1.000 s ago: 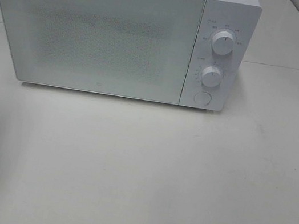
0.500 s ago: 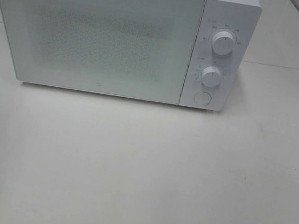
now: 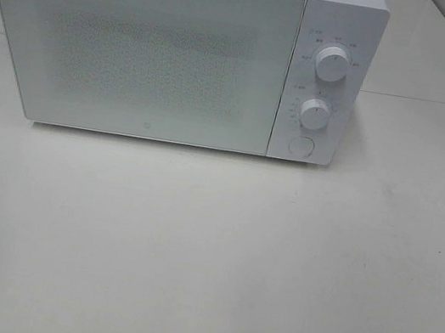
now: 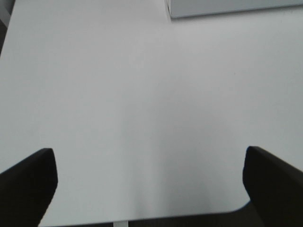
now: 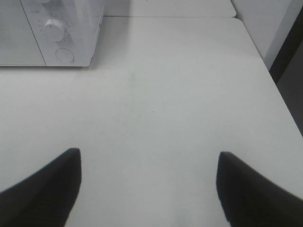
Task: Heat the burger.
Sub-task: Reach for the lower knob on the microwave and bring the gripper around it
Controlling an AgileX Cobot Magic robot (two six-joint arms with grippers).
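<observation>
The burger shows in no view; the shut microwave (image 3: 140, 48) at the back edge of the bench (image 3: 206, 259) has a milky door hiding its inside, and only wrist views show the left pincer (image 4: 149, 156) and right pincer (image 5: 149, 155), both released and empty.

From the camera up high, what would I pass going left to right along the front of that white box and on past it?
microwave door with its speckled window → control panel → bare table to the right of the microwave
</observation>
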